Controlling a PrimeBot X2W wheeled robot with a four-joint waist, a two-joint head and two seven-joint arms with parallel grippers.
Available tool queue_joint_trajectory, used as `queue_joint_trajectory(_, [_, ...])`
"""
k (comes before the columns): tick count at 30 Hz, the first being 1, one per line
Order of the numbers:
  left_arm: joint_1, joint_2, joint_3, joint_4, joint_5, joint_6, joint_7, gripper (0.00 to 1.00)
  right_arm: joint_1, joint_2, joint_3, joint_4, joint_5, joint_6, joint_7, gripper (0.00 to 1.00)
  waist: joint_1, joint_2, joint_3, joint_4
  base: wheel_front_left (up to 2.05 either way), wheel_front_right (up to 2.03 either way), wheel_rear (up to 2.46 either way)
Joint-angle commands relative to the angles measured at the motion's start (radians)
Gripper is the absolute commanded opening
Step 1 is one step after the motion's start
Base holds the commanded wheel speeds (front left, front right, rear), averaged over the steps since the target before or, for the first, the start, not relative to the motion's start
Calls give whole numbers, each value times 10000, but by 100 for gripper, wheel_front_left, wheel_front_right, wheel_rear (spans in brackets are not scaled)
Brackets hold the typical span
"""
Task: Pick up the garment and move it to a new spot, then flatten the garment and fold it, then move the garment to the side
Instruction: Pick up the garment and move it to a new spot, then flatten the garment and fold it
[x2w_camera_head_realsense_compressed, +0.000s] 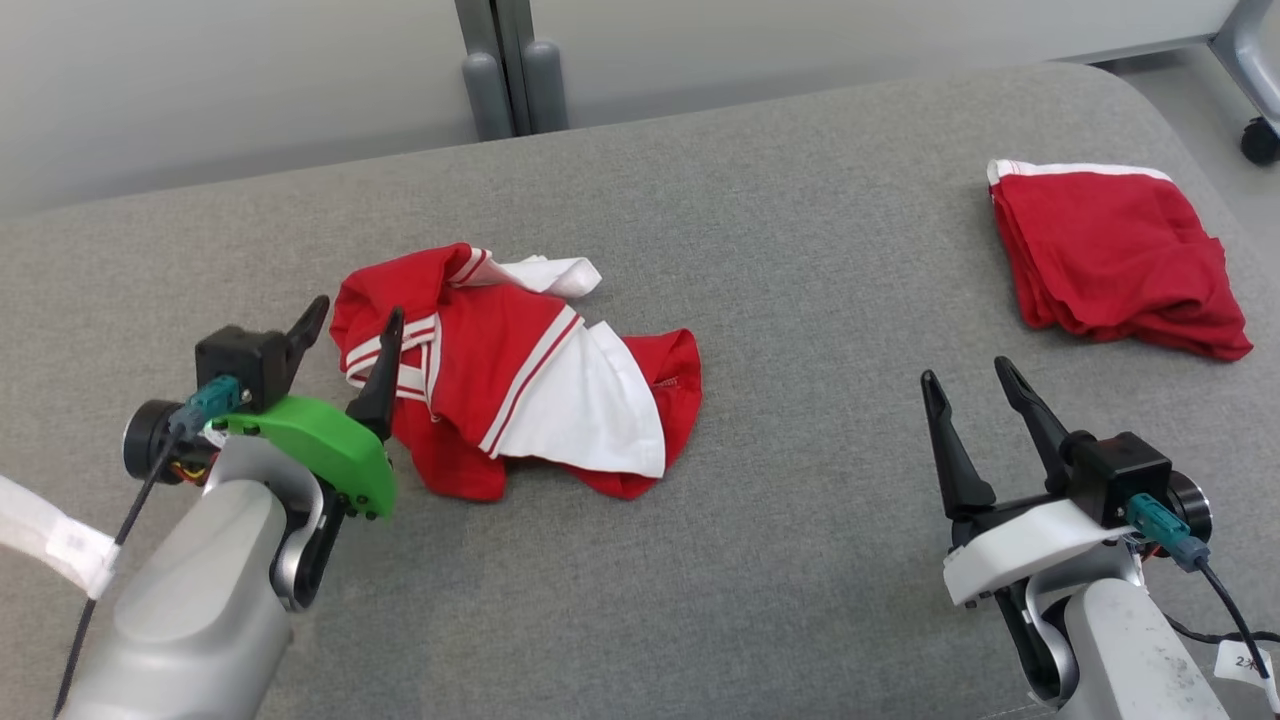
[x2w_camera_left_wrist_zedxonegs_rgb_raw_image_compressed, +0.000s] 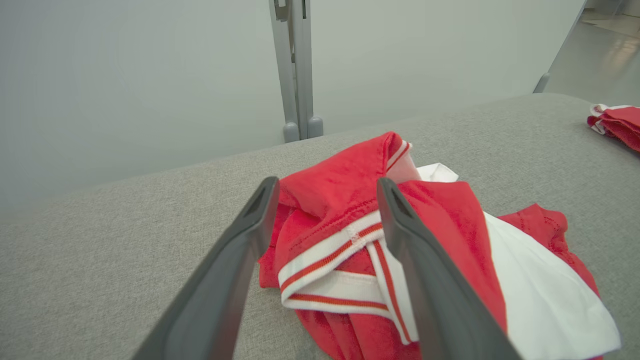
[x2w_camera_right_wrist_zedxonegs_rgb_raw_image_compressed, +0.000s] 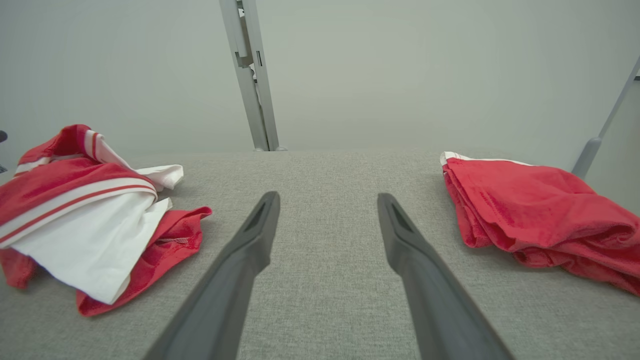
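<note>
On grey surface (x2w_camera_head_realsense_compressed: 800, 250), left of centre: crumpled red-and-white garment (x2w_camera_head_realsense_compressed: 520, 380), heaped, not flattened. Left hand (x2w_camera_head_realsense_compressed: 357, 315) at garment's 9 o'clock edge, jaws wide apart astride that edge, nothing clamped. Right hand (x2w_camera_head_realsense_compressed: 968, 375) at garment's 4 o'clock, well apart from it, jaws wide, empty, above bare surface. Folded red garment (x2w_camera_head_realsense_compressed: 1110, 260) at 2 o'clock, near far corner.

Garment (x2w_camera_head_realsense_compressed: 510, 375) left — folded pile (x2w_camera_head_realsense_compressed: 1110, 260) right
</note>
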Motion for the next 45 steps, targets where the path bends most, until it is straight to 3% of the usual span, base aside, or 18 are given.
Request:
queue_joint_trajectory(1, [495, -89, 347, -283, 262, 110, -24, 100, 150, -38, -77, 25, -88, -15, -47, 100, 1, 0, -485, 289, 0, 0, 0])
queue_joint_trajectory(7, [2215, -413, 1727, -1487, 1222, 294, -20, 100, 486, -36, -203, 119, -192, -15, -47, 100, 1, 0, -1148, 573, 0, 0, 0])
queue_joint_trajectory(18, [5249, -1571, 3800, -3309, 2324, 453, -15, 100, 1232, -38, -321, 132, 22, -15, -47, 100, 1, 0, -1659, 896, 0, 0, 0])
queue_joint_trajectory(29, [6806, -2356, 4610, -4101, 3262, 239, -15, 100, 1881, -38, -251, 143, 348, -15, -47, 100, 1, 0, -1703, 826, 0, 0, 0])
queue_joint_trajectory(45, [6957, -2821, 5246, -4034, 3740, -141, -16, 100, 1680, -38, -238, 332, 248, -15, -48, 100, 1, 0, -1653, 809, 0, 0, 0])
